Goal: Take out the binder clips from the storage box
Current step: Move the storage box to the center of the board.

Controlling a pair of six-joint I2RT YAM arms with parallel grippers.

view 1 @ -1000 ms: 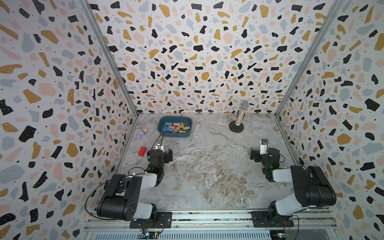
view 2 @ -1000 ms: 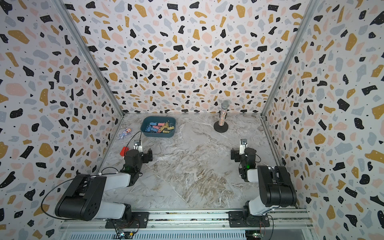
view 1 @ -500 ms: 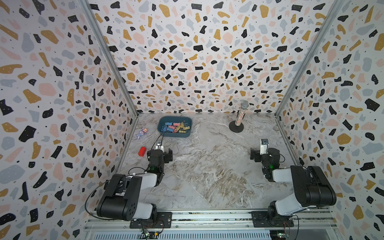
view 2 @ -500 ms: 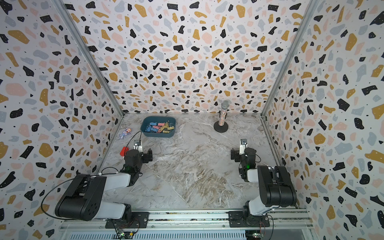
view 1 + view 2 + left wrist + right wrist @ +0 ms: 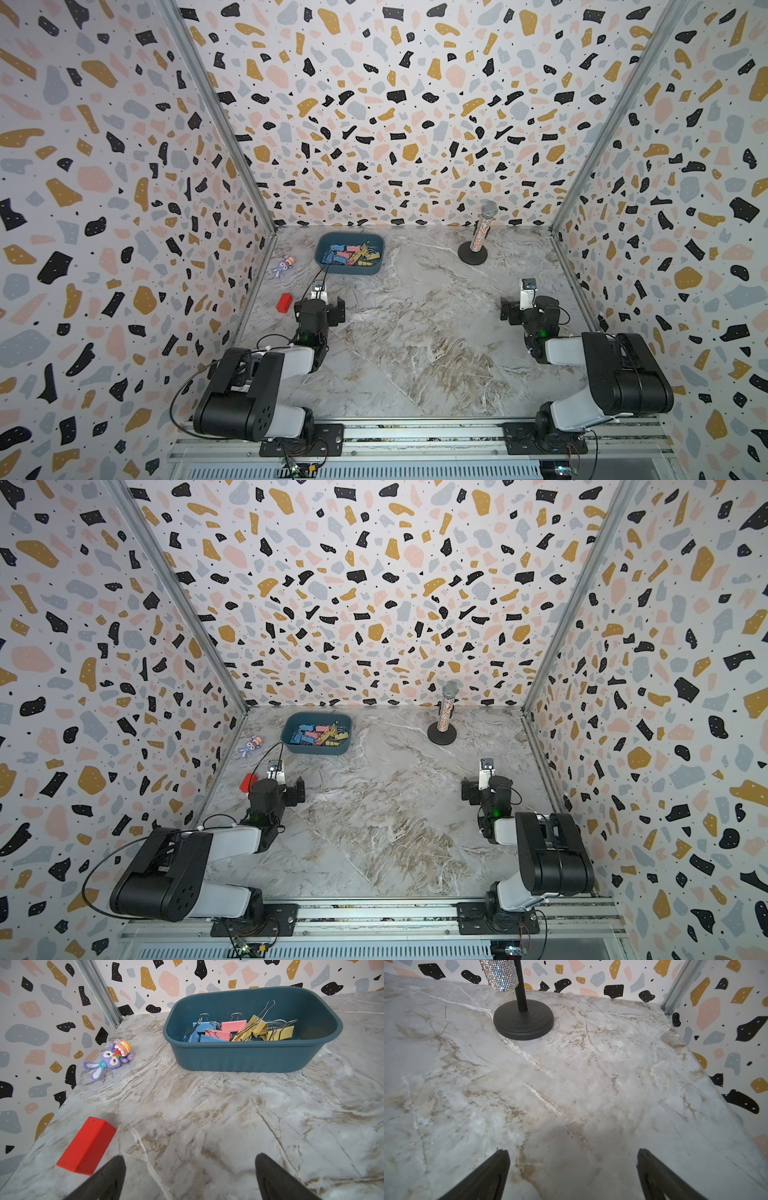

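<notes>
A: Anything shifted in the last second?
B: Nothing. Both arms sit folded low, well short of the storage box (image 5: 249,1059); the task hasn't begun.
A: Fingers?
B: The left gripper (image 5: 190,1156) faces the box, spread wide, empty. The right gripper (image 5: 572,1151), well apart from the box, likewise.
A: And the binder clips (image 5: 239,1029)?
B: All heaped inside the box.

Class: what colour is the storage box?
The storage box is dark teal-blue; clearest in the left wrist view.

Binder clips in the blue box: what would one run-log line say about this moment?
binder clips: all in box | left claw: open, empty, short of box | right claw: open, empty, away from box
</notes>
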